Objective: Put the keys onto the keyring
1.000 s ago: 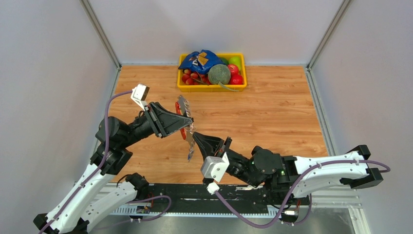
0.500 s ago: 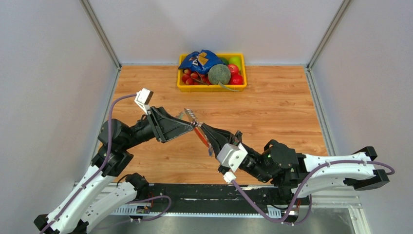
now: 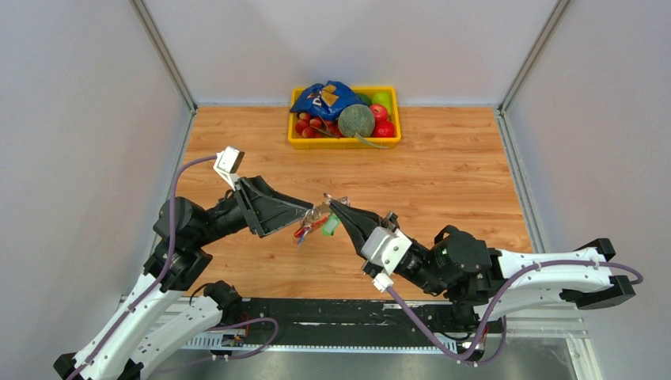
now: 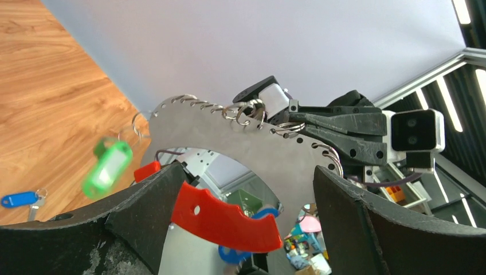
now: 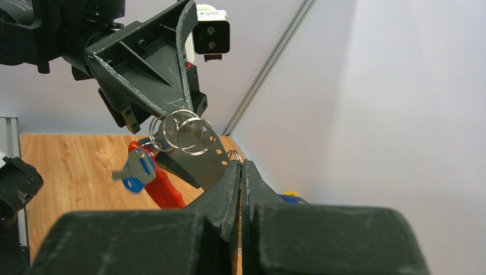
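The keyring (image 3: pixel 315 216) hangs in the air between the two grippers: a flat silver strip (image 4: pixel 258 154) carrying wire rings, a red curved piece (image 4: pixel 223 219) and a green tag (image 4: pixel 108 169). My right gripper (image 5: pixel 242 164) is shut on the strip's edge, also in the top view (image 3: pixel 331 203). Wide open, my left gripper (image 4: pixel 247 172) straddles the strip and the red piece. One blue-headed key (image 5: pixel 136 172) dangles from the rings. Another blue-headed key (image 4: pixel 20 199) lies on the wooden table.
A yellow tray (image 3: pixel 344 145) at the back holds a blue bag (image 3: pixel 324 97), a green melon-like ball (image 3: pixel 357 120) and small red and green fruits. Grey walls close the table (image 3: pixel 443 190) on three sides. Both arm bases sit at the near edge.
My left gripper has opened and let go of the keyring. The right gripper, still shut on the strip, has moved away from the near edge, swinging the bunch.
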Tool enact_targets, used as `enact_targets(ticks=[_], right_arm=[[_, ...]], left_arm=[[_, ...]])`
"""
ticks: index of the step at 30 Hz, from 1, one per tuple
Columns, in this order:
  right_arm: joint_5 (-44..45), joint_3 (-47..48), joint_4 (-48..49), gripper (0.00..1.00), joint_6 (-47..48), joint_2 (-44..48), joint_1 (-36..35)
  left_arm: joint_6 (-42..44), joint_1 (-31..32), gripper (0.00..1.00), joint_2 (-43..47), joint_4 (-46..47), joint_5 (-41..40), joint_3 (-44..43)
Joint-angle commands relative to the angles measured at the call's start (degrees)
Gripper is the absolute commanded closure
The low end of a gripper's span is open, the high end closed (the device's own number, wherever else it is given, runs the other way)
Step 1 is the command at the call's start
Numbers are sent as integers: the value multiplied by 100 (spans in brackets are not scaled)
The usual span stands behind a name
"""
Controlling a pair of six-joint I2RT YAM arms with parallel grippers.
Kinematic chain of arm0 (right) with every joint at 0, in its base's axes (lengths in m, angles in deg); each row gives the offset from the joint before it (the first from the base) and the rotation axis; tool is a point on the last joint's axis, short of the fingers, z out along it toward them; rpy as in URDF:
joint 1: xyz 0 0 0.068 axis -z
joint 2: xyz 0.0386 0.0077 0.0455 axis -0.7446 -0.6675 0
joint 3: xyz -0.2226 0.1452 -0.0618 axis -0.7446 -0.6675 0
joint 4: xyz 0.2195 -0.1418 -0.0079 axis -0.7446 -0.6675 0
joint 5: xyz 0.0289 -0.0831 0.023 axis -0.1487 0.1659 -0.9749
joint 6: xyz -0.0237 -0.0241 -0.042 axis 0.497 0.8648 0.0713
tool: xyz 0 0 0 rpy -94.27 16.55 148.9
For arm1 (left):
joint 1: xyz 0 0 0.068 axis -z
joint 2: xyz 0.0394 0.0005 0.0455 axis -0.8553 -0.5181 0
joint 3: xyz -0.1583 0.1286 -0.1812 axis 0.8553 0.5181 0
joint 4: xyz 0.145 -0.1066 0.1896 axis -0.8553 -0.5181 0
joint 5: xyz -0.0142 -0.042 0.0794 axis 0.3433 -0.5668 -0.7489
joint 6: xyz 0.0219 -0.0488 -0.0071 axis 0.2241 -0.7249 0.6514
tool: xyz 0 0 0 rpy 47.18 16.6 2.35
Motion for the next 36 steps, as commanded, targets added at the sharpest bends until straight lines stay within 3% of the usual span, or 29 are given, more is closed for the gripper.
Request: enact_targets(ticks=[1, 6, 16, 21, 26, 31, 32, 36], right_arm=[[-100, 123, 203, 100, -635, 225, 14], [-94, 109, 217, 100, -1077, 308, 19], [21, -284, 1006, 100, -1552, 348, 29], [171, -243, 1005, 100, -1642, 246, 35], [421, -313, 741, 100, -1840, 216, 147], [626, -498, 138, 100, -2616, 338, 476], [613, -510, -77, 99, -2807, 357, 597], [640, -534, -1165, 77, -3738, 489, 903]], left_arm=[[580, 21, 6, 38, -224, 63, -470], [1008, 21, 6, 12, -291, -39, -632], [1000, 21, 7, -402, 797, 279, -351], [1155, 26, 12, -530, 1393, 426, -265], [1524, 23, 22, -525, 1122, 427, -232], [1850, 21, 23, -463, 583, 205, -55], [1887, 21, 21, -434, 449, 151, -27], [2113, 21, 20, -370, 27, -129, 133]])
